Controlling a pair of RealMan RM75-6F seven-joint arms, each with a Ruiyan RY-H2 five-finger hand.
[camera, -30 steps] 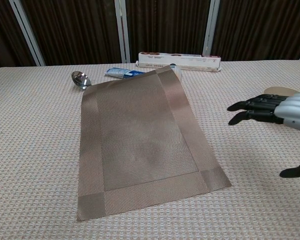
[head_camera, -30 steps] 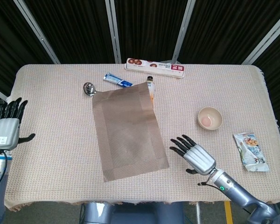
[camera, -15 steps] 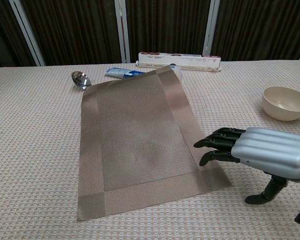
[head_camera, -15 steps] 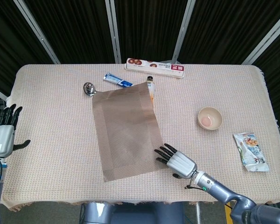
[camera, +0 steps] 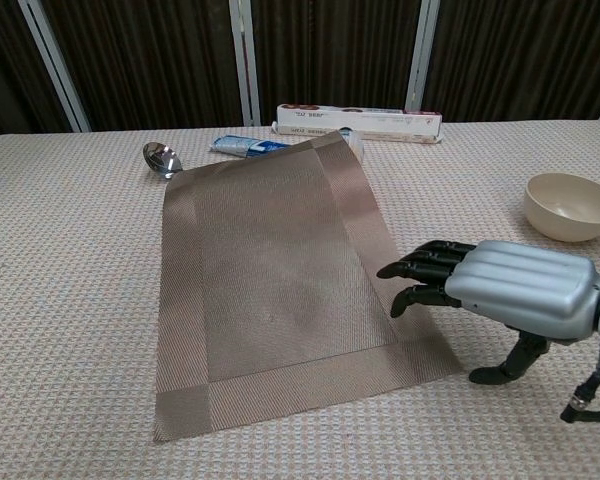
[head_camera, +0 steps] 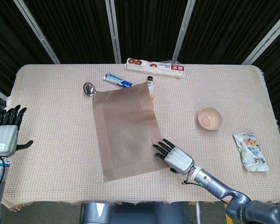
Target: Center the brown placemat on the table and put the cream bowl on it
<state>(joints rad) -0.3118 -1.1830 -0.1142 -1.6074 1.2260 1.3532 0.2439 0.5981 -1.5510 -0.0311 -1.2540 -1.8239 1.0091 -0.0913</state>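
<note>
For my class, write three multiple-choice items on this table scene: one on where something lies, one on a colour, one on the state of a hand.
1. Where is the cream bowl?
A. on the placemat
B. on the tablecloth, right of the placemat
C. in the left hand

2. What colour is the placemat?
A. brown
B. green
C. white

3. What is the right hand doing?
A. gripping the spoon
B. holding the bowl
C. reaching, fingers spread, over the placemat's right edge

Answers: 1 B, the bowl stands apart on bare cloth. 2 A, the woven mat is brown. 3 C, its fingertips lie over the mat's border and hold nothing.
</note>
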